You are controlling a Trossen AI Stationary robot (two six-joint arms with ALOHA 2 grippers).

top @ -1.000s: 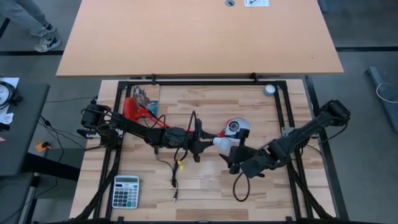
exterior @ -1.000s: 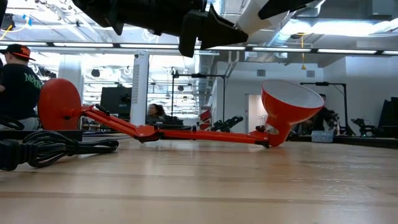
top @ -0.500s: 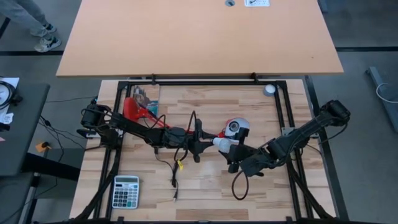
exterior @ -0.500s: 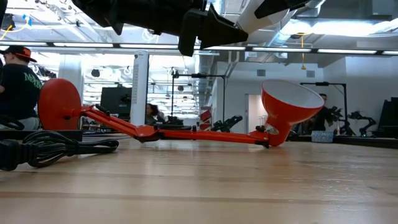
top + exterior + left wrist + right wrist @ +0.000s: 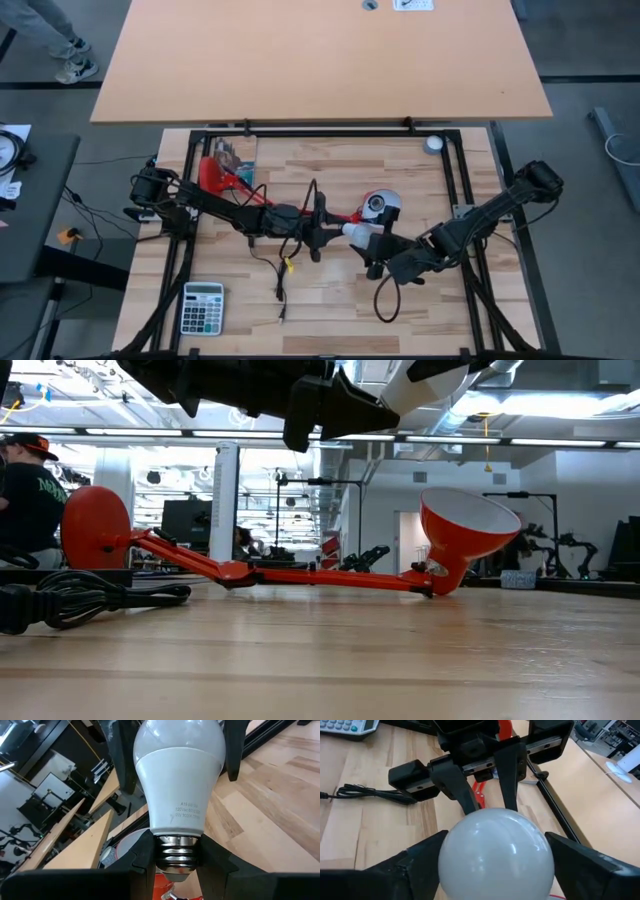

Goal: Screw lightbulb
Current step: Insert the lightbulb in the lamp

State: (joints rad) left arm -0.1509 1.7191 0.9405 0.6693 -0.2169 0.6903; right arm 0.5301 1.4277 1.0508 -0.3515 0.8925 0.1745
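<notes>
The white lightbulb (image 5: 352,229) hangs level above the middle of the table, between my two grippers. My left gripper (image 5: 335,232) is shut on its metal screw base, and my right gripper (image 5: 372,245) is closed around its round end (image 5: 496,855). The red lamp lies on the table beside them. Its shade (image 5: 381,205) rests on its side with the white inside open toward the bulb, and its round base (image 5: 208,170) is at the far left. My left gripper pinches the bulb's threaded metal base (image 5: 176,854) between its two fingers, coming level from the table's left. The bulb sticks straight out beyond the fingertips, clear of the table. My right gripper has the bulb's white globe (image 5: 470,845) between its two widely spread fingers (image 5: 422,865), coming from the table's near right. The globe fills the gap between them.
A calculator (image 5: 202,306) lies at the near left corner and a small grey disc (image 5: 433,144) at the far right. A black cord (image 5: 283,282) trails over the middle toward the near edge. A person (image 5: 25,490) sits in the room beyond the table.
My right gripper has crept a little toward my left gripper, along the bulb. The bulb and the lamp stay where they were.
</notes>
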